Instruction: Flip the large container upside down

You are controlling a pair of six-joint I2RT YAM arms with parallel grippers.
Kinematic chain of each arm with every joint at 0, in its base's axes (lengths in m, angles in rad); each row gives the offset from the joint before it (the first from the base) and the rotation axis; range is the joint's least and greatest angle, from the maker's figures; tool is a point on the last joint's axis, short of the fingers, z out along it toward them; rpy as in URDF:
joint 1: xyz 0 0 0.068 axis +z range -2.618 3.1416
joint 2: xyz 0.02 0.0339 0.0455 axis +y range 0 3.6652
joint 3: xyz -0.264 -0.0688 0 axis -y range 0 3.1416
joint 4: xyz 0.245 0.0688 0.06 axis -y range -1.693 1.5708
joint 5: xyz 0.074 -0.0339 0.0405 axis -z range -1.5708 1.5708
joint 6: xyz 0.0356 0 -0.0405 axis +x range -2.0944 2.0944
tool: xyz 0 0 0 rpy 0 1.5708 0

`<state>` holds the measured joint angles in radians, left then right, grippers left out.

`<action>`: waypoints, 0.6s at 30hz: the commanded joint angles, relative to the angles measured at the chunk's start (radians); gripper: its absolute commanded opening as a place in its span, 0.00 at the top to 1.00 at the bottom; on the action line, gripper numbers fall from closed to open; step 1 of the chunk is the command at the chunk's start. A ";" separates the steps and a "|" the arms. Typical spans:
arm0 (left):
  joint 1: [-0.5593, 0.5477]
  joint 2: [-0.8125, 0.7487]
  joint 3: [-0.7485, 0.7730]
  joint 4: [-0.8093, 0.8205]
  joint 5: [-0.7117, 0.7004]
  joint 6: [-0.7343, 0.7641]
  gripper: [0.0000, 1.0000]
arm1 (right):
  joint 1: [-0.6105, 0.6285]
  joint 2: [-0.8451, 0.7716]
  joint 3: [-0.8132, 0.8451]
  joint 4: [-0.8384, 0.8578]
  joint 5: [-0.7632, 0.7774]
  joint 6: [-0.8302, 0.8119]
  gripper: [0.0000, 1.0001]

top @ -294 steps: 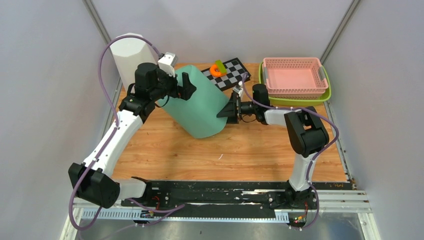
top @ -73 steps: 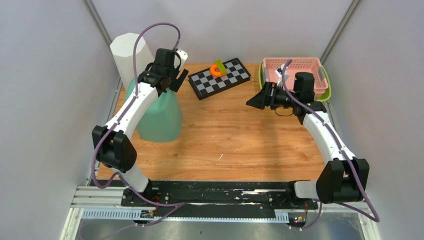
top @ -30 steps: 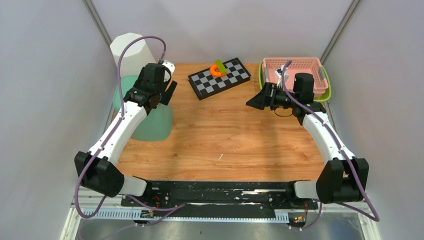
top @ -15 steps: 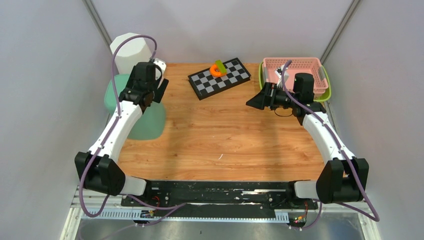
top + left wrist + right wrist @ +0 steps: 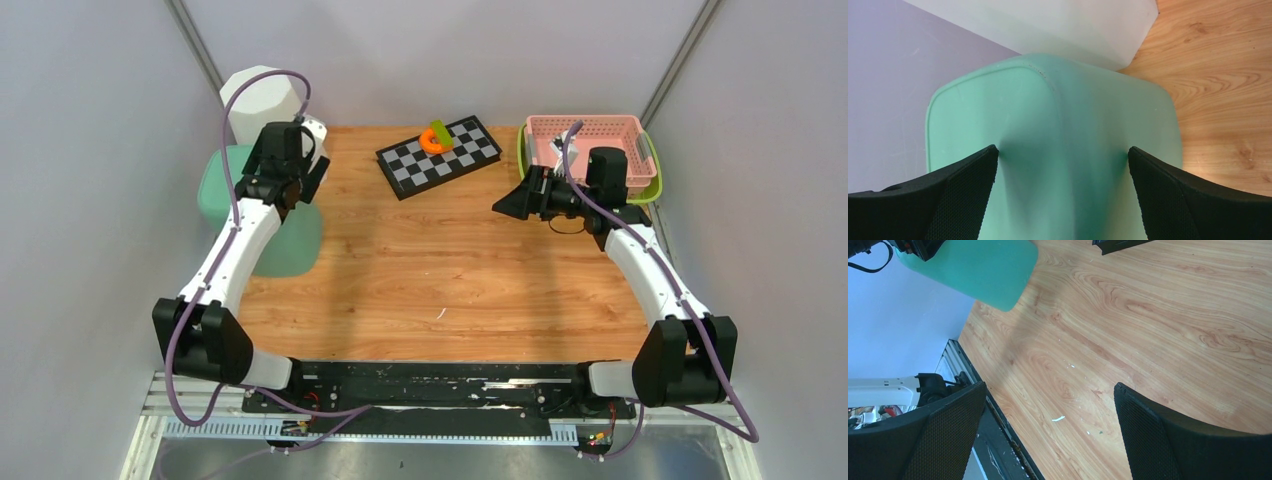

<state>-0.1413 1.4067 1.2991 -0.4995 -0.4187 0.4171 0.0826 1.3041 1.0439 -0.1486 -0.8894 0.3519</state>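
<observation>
The large mint-green container (image 5: 268, 225) stands bottom up at the table's left edge, close to the left wall. Its closed base fills the left wrist view (image 5: 1058, 130). My left gripper (image 5: 305, 185) is over that base, open. Its two fingertips (image 5: 983, 165) sit wide apart against the green surface (image 5: 1063, 155) and do not clamp it. My right gripper (image 5: 508, 203) is open and empty, held above the bare wood right of the middle (image 5: 1050, 390). The green container also shows far off in the right wrist view (image 5: 978, 265).
A tall white container (image 5: 255, 98) stands behind the green one in the back left corner. A black-and-white checkerboard (image 5: 445, 160) carrying an orange and green piece (image 5: 433, 140) lies at the back. A pink basket (image 5: 585, 122) sits in a green tray (image 5: 590, 203) at the back right.
The left gripper and the green container have moved left together toward the wall. Earlier, the container was tilted mid-table between both grippers. The right arm has stayed still over the last second.
</observation>
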 commanded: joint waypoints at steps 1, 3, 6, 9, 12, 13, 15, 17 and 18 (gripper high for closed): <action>0.041 0.040 -0.020 -0.063 0.035 0.026 0.00 | -0.017 -0.025 -0.017 0.023 0.004 0.005 0.00; 0.049 0.043 -0.017 -0.063 0.039 0.030 0.00 | -0.017 -0.025 -0.018 0.024 0.004 0.005 0.00; 0.057 0.046 -0.017 -0.057 0.047 0.040 0.00 | -0.018 -0.025 -0.018 0.024 0.004 0.007 0.00; 0.064 0.049 -0.015 -0.054 0.048 0.049 0.00 | -0.018 -0.030 -0.019 0.025 0.004 0.006 0.00; 0.072 0.053 -0.013 -0.052 0.047 0.054 0.00 | -0.020 -0.033 -0.020 0.027 0.003 0.007 0.00; 0.075 0.054 -0.013 -0.052 0.047 0.055 0.00 | -0.020 -0.033 -0.021 0.028 0.003 0.007 0.00; 0.078 0.056 -0.013 -0.050 0.043 0.058 0.00 | -0.021 -0.032 -0.021 0.030 0.001 0.008 0.00; 0.087 0.058 -0.011 -0.048 0.040 0.057 0.00 | -0.021 -0.031 -0.022 0.029 0.001 0.010 0.00; 0.089 0.059 -0.009 -0.049 0.041 0.057 0.00 | -0.021 -0.032 -0.022 0.030 0.001 0.010 0.00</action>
<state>-0.0834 1.4246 1.3014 -0.4694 -0.3893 0.4786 0.0822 1.2949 1.0367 -0.1448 -0.8890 0.3523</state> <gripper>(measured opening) 0.999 0.997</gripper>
